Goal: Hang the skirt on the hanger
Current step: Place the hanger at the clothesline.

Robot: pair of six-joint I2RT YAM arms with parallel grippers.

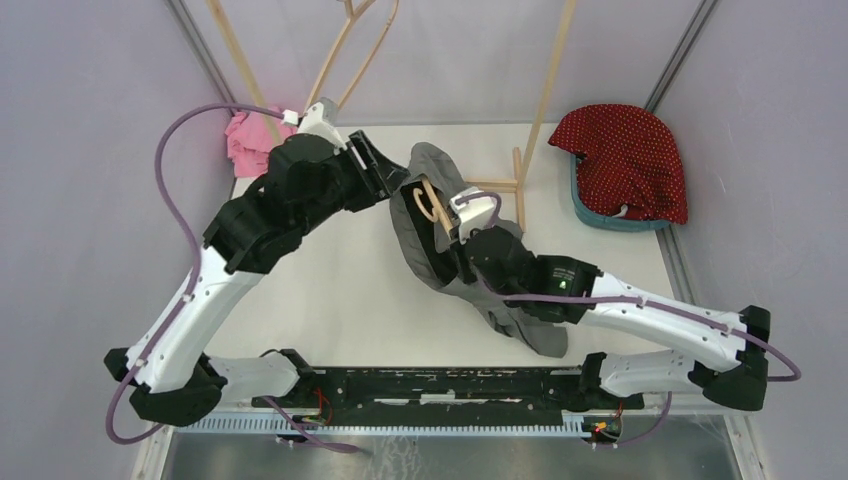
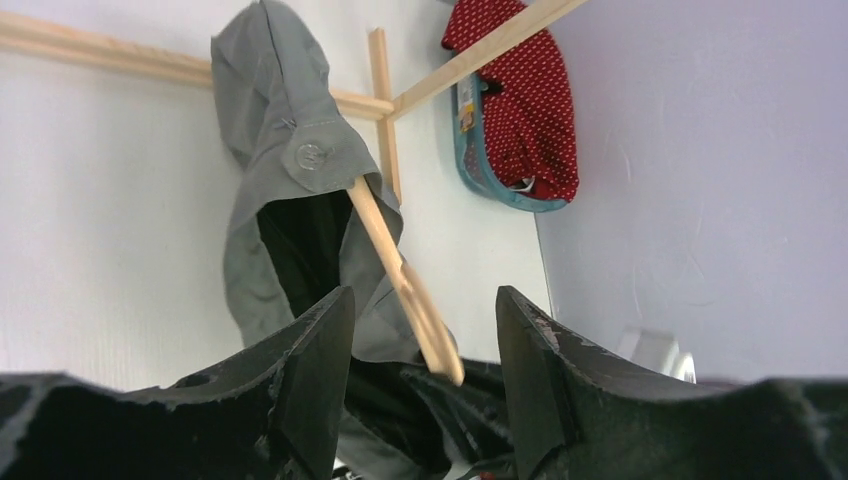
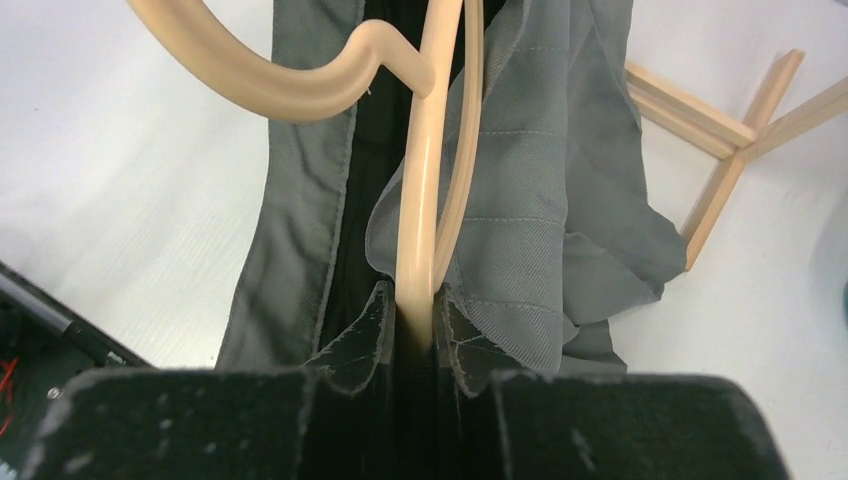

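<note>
Clamping hanger (image 3: 425,180) shaft tight between narrow fingers, right gripper (image 3: 415,322) steadied it for dressing. Just beside wooden rack foot (image 1: 519,186), grey skirt (image 1: 412,228) lay draped round hanger arm. Left gripper (image 2: 425,312) stood wide, empty, possibly lined up to tug waistband.

- top cam: high, looking down on the whole table (image 1: 330,290)
- left wrist: high, near, facing the skirt (image 2: 290,140)
- right wrist: way closer on that same skirt and hanger (image 3: 420,200)

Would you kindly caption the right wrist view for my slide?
Right hand grips the hanger, grey skirt bunched on either side.
</note>
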